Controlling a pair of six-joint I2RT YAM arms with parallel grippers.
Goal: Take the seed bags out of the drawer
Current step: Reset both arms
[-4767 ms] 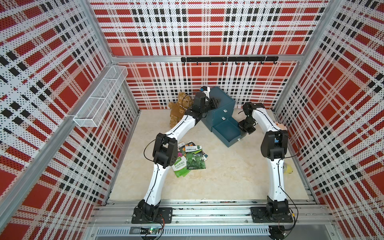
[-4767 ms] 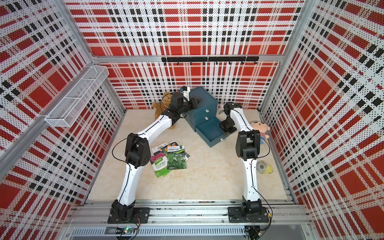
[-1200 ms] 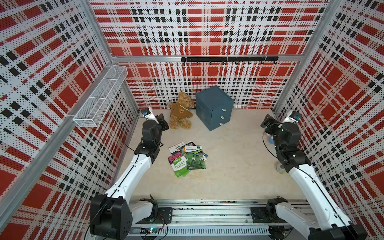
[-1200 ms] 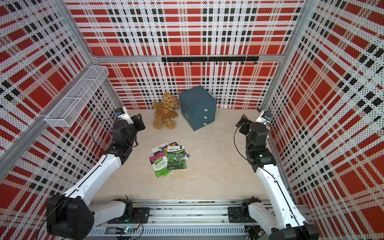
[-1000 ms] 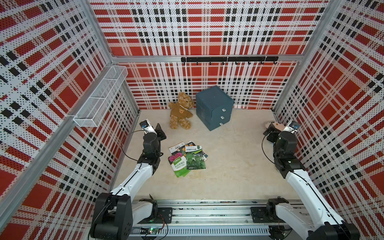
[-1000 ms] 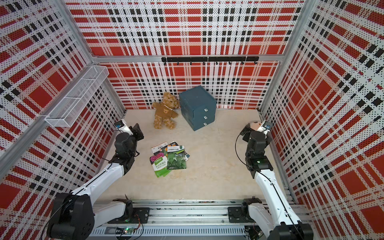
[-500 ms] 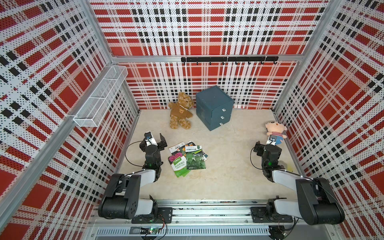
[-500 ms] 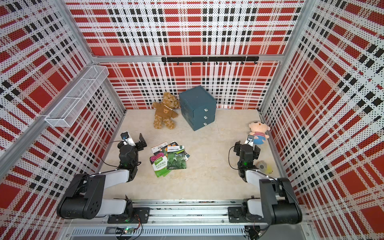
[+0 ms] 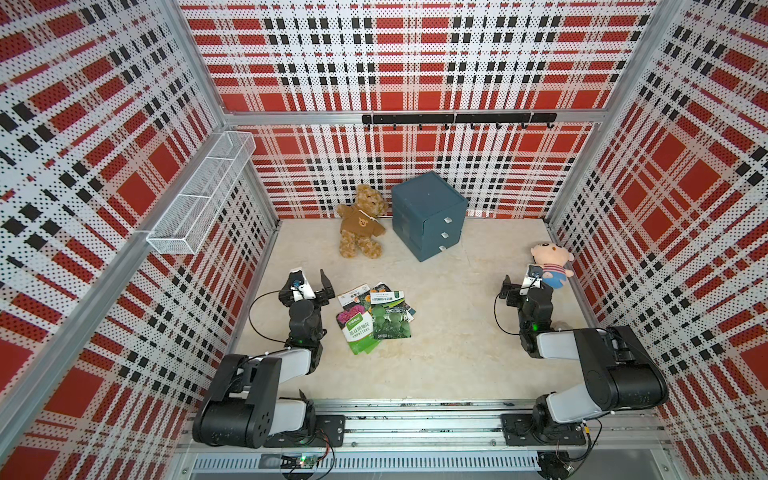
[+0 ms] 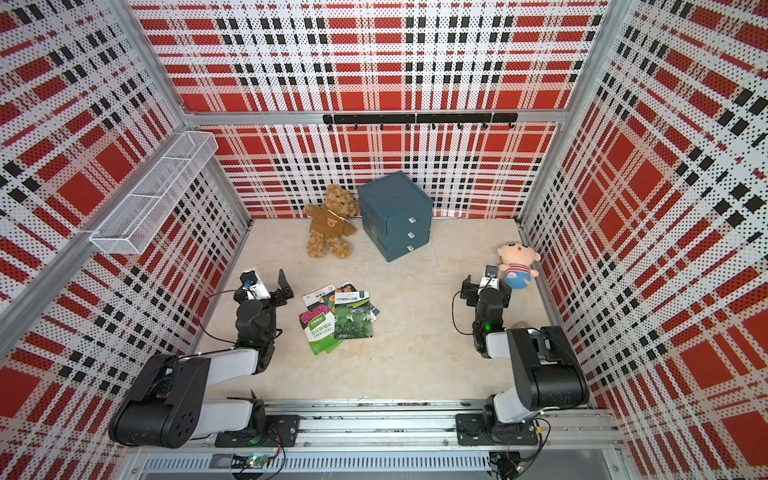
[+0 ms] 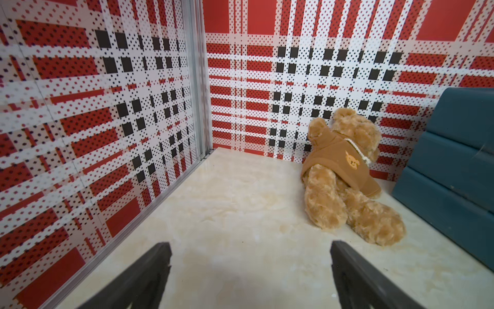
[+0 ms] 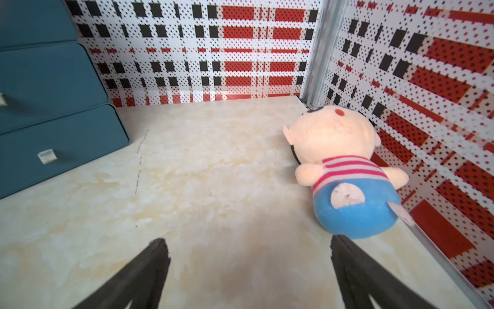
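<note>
seed bags are lying piled in front of the drawer cabinet | left jaws are gaping wide, gripping nothing | right jaws are doing likewise

Green label on the pink-flowered seed bag, white Chinese characters above the word "IMPATIENS", dark green seed bag, white header strip, print too small to read

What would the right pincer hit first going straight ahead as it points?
Probably the plush doll: its blue bottom sits just ahead of one finger of the right pincer. Otherwise bare floor to the back wall.
</note>
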